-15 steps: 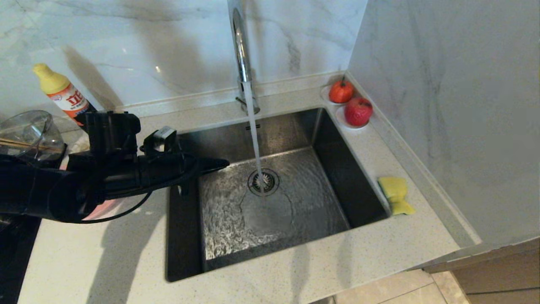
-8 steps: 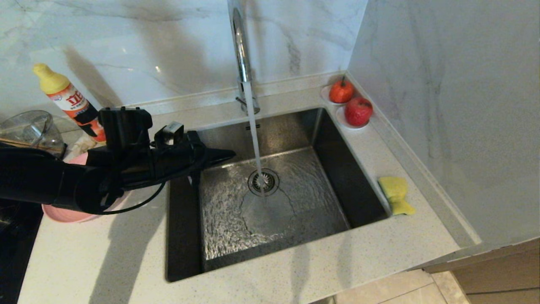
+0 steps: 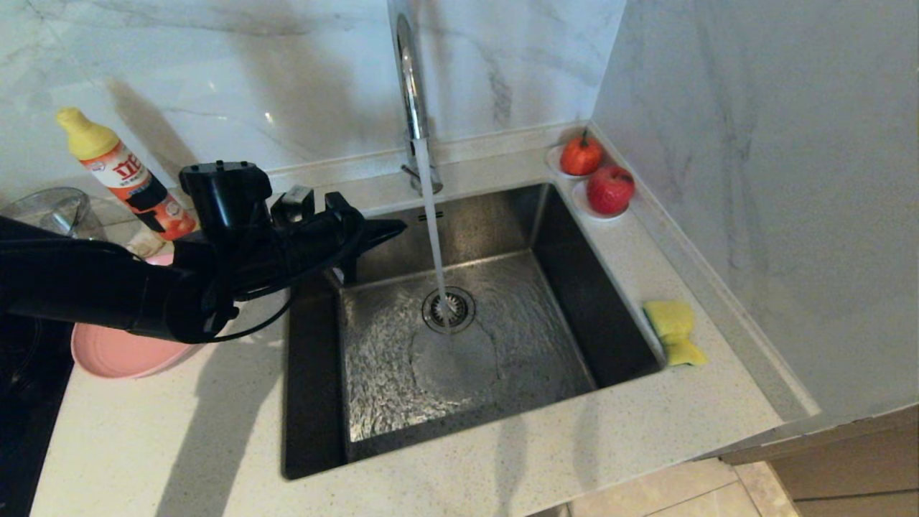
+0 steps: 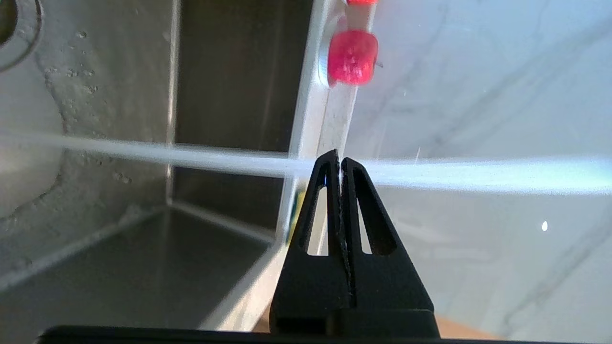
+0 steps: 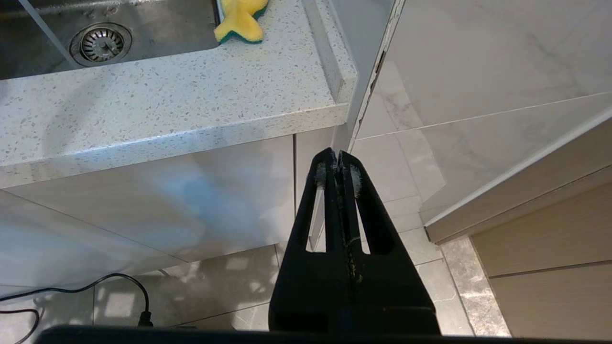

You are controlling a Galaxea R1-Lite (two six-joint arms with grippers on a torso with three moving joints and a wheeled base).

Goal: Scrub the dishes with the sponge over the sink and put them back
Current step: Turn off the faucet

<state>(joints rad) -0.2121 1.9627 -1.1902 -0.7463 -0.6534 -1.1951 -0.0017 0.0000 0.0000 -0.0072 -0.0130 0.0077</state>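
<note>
Speckled pale stone countertop (image 3: 179, 445) surrounds the square stainless-steel sink (image 3: 553, 237), where water from the tall chrome tap (image 3: 411, 93) runs onto the round drain strainer (image 3: 449, 309). At the counter's left end, a wide matte pink plate (image 3: 118, 355) lies partly under the left arm; the teal bowl is not visible. Against the sink's right rim lies the yellow waisted sponge (image 3: 673, 330).

The left gripper (image 3: 395, 231) hangs over the sink's back-left corner, jaws pressed together and empty. The likely step is pushing the tap's lever, so those jaws can stay shut.

Only the right wrist view shows the right gripper (image 5: 338, 165), pressed shut and parked low beside the cabinet front, and the sponge's green underside.
</note>
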